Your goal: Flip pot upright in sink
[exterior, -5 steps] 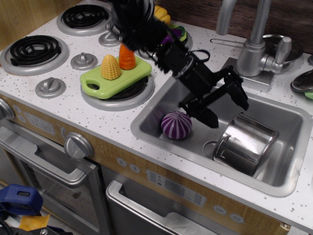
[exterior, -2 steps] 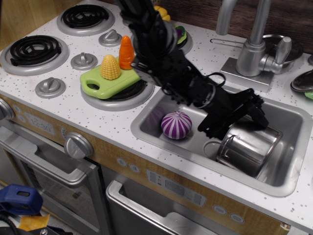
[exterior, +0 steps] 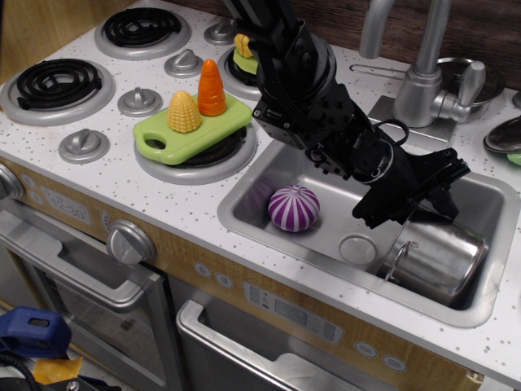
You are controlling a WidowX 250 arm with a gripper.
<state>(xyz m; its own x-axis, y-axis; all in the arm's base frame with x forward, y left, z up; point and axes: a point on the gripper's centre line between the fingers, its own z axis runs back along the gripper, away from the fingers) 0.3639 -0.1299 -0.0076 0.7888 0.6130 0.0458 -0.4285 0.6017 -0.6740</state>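
Note:
The shiny steel pot [exterior: 440,259] lies on its side at the right end of the sink [exterior: 252,213], its open mouth facing left, with a wire loop handle at the rim. My black gripper [exterior: 411,212] reaches down into the sink and sits right over the pot's upper back side. Its jaws are spread apart. One finger [exterior: 373,213] points down at the left of the pot, and the other is partly hidden behind the pot. I cannot tell whether the fingers touch the pot.
A purple-and-white striped ball [exterior: 294,208] lies at the sink's left end, with the round drain [exterior: 358,248] between it and the pot. The faucet [exterior: 423,81] stands behind the sink. A green cutting board [exterior: 195,126] holding toy corn and a carrot sits on the burner to the left.
My arm has swung right and lower into the sink. The pot has slid right toward the sink's right wall, uncovering the drain. The ball has not moved.

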